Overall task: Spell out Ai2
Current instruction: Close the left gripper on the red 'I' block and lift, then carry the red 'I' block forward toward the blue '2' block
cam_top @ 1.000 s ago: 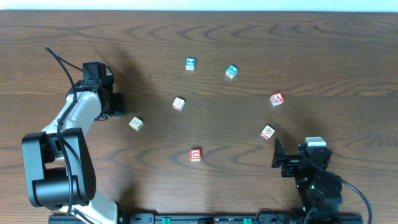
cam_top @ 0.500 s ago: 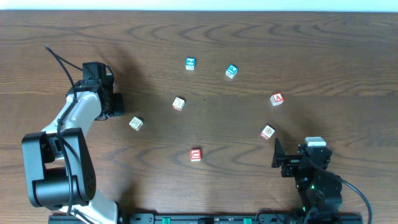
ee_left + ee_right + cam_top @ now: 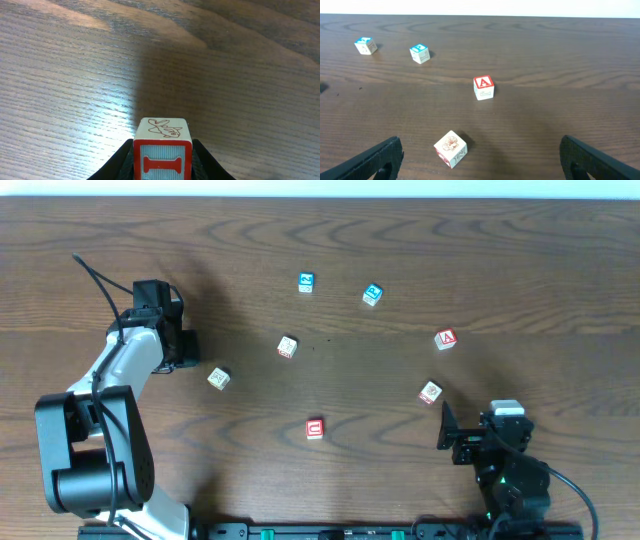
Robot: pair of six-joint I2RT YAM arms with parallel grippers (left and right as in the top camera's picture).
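Left wrist view: left fingers (image 3: 121, 165) pinching I block (image 3: 162, 152), red letter facing camera, fish drawing on top; touching surface (image 3: 75, 90) or lifted, cannot tell. Right fingers (image 3: 375, 159) spread wide, nothing between. A block (image 3: 483, 86) upright beyond them, flower block (image 3: 451, 148) nearer. Blue-topped block (image 3: 419, 53) and second blue-topped block (image 3: 365, 45) far left, characters unreadable.

The left arm (image 3: 128, 360) reaches forward with its elbow bent, and the left gripper (image 3: 188, 346) has its jaws clamped on a block (image 3: 162, 150). The right arm (image 3: 505, 470) sits folded low, and the right gripper (image 3: 444, 426) has its jaws spread wide.
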